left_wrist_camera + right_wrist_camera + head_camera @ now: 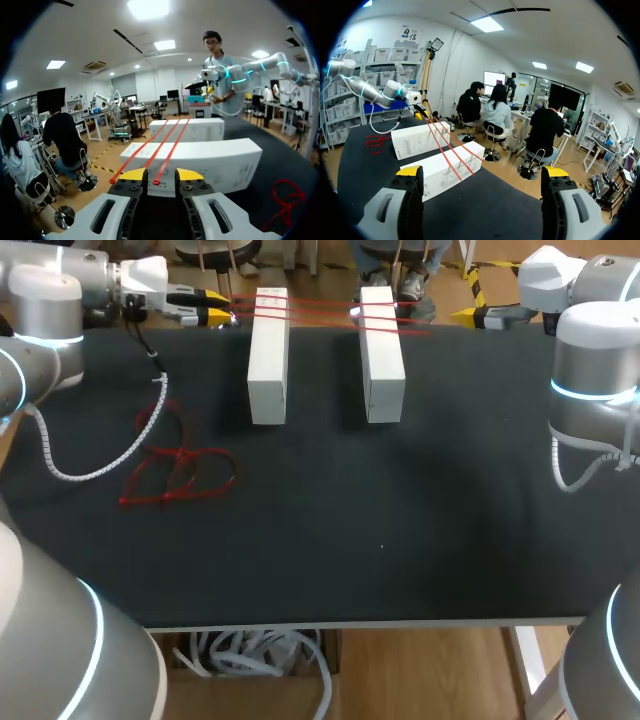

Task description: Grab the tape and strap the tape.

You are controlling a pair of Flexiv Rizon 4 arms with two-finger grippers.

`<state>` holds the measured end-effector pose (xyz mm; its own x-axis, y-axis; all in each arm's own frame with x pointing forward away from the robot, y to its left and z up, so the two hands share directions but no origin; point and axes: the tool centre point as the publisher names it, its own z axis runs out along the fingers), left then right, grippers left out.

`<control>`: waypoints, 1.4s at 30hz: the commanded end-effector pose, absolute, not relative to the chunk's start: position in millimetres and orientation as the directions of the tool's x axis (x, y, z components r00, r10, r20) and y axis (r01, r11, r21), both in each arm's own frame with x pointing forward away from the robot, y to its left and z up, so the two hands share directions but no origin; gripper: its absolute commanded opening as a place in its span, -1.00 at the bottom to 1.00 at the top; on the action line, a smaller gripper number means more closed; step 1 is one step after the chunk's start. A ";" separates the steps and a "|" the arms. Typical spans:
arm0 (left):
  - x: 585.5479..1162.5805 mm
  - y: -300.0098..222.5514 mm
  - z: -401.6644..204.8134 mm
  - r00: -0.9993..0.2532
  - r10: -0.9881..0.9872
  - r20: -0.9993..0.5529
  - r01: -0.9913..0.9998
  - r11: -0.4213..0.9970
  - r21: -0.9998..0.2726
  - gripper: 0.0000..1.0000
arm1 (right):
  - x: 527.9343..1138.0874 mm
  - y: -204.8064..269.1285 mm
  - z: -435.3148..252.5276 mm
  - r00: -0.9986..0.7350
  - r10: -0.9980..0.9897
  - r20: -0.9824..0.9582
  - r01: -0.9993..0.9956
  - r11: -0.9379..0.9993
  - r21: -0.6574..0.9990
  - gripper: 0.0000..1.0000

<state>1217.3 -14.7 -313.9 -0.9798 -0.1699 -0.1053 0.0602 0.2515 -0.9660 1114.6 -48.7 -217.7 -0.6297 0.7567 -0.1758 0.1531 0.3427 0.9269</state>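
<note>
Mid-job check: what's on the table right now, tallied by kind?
White blocks: 2
Red tape strands lying across both blocks: 3
Loose red tape tangle: 1
Total: 6

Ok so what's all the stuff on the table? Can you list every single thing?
white boxes: 2, white, side by side on the far half of the table.
stretched straps: 3, red, lying across the far ends of both boxes.
strap tangle: 1 heap, red, on the table to the left of the boxes and nearer.
table: 1, black top, under everything.
left gripper: 1, yellow tips, at the stretched straps' ends beside the left box.
right gripper: 1, yellow tips, open and empty, out past the right box.
</note>
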 end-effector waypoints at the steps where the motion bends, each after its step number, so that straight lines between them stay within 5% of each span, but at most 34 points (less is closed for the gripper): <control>1: 1227.7 -13.9 -321.7 -0.993 -0.079 -0.085 0.065 0.233 -0.970 -0.55 | 1114.5 -49.1 -217.1 -0.631 0.756 -0.175 0.155 0.344 0.926 1.00; 15: 1226.5 -18.8 -327.7 -0.994 -0.081 -0.079 0.060 0.213 -0.975 -0.39 | 1114.5 -49.1 -217.1 -0.631 0.756 -0.175 0.155 0.344 0.926 1.00; 30: 1225.0 -25.5 -330.0 -0.993 -0.082 -0.081 0.063 0.205 -0.977 -0.62 | 1114.5 -49.1 -217.1 -0.631 0.756 -0.175 0.155 0.344 0.926 1.00; 42: 1224.8 -27.3 -331.0 -0.993 -0.086 -0.083 0.064 0.204 -0.977 -0.53 | 1114.5 -49.1 -217.1 -0.631 0.756 -0.175 0.155 0.344 0.926 1.00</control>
